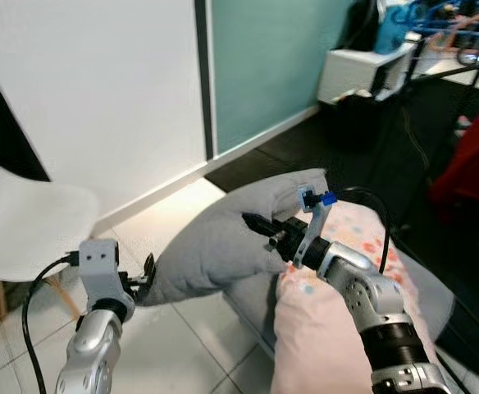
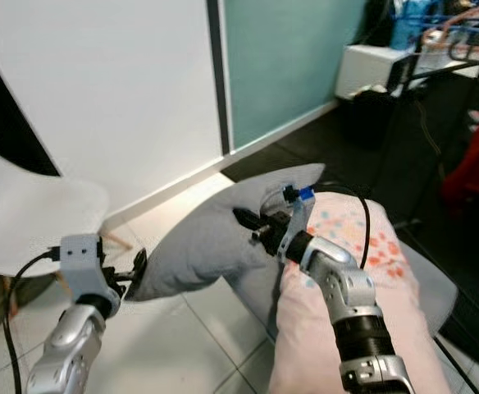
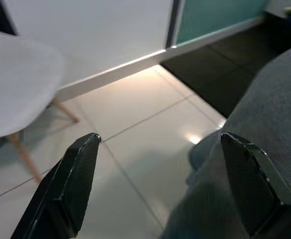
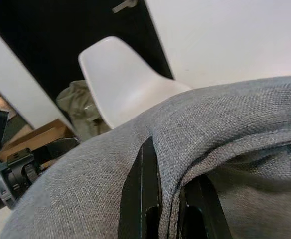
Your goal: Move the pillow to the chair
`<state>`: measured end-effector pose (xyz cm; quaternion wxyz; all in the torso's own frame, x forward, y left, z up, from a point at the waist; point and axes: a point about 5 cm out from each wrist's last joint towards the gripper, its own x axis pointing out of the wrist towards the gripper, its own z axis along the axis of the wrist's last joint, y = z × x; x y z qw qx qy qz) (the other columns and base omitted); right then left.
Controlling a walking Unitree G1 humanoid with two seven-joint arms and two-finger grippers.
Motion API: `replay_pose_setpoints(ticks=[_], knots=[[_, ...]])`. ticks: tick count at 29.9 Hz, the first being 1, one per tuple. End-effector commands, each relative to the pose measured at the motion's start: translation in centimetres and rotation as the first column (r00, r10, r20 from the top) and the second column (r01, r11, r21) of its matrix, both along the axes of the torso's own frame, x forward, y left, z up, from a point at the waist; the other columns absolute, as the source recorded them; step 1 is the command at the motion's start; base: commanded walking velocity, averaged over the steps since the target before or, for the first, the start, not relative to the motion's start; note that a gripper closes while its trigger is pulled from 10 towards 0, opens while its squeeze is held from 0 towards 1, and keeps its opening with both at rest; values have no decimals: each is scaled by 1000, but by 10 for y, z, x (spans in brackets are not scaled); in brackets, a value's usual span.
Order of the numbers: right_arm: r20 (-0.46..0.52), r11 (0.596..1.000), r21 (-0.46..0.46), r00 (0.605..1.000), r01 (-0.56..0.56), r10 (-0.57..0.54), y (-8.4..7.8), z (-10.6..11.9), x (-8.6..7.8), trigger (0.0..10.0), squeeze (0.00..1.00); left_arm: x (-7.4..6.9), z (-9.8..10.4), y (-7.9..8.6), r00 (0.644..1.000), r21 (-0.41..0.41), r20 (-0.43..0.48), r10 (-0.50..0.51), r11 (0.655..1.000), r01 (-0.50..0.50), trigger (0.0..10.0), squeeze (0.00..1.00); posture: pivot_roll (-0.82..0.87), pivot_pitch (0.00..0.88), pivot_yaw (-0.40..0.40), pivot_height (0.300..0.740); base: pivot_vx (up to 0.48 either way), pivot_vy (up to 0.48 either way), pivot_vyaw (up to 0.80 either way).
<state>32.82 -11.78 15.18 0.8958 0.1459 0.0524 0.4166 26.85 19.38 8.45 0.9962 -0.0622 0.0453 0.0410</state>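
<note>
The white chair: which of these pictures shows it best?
The right wrist view: the white chair shows its backrest and part of its seat beyond the grey pillow. Both eye views cut its seat off at the frame's edge; the left wrist view shows part of the seat and wooden legs.

Showing a plain grey woven pillow (image 1: 223, 238) beside a pink cushion (image 1: 321, 328) dotted with pastel spots, a white chair (image 1: 26, 226) on pale wooden legs, cream floor tiles (image 3: 150, 129), a teal panel (image 1: 264, 66).
</note>
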Motion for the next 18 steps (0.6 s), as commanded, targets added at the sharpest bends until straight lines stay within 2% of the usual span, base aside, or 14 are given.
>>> replay_pose_setpoints(ticks=[1, 7, 10, 17, 18], knots=[[77, 998, 39, 996, -42, 39, 8, 17, -1, 0, 0, -1, -2, 4, 1000, 9, -21, 8, 1000, -8, 10000, 0, -121, 12, -27, 738, 0, 0, 794], [78, 998, 29, 996, -53, 50, 9, 15, -2, 0, 0, -1, -1, 3, 1000, 12, -19, 2, 1000, -2, 10000, 0, -121, 12, -27, 738, 0, 0, 794], [81, 998, 14, 995, -61, 60, 10, 14, -3, 0, 0, -1, 0, 0, 1000, -17, -12, -19, 1000, 19, 10000, 0, -123, 13, -28, 738, 0, 0, 794], [81, 998, -8, 995, -61, 62, 9, 12, -4, 0, 0, 0, 1, -2, 1000, -21, -6, -24, 999, 23, 10000, 0, -123, 12, -30, 738, 0, -472, 794], [82, 998, -13, 995, -59, 60, 8, 12, -4, 0, 0, 0, 1, -1, 1000, -23, -5, -7, 1000, 7, 10000, 0, -125, 12, -30, 738, 0, 0, 794]])
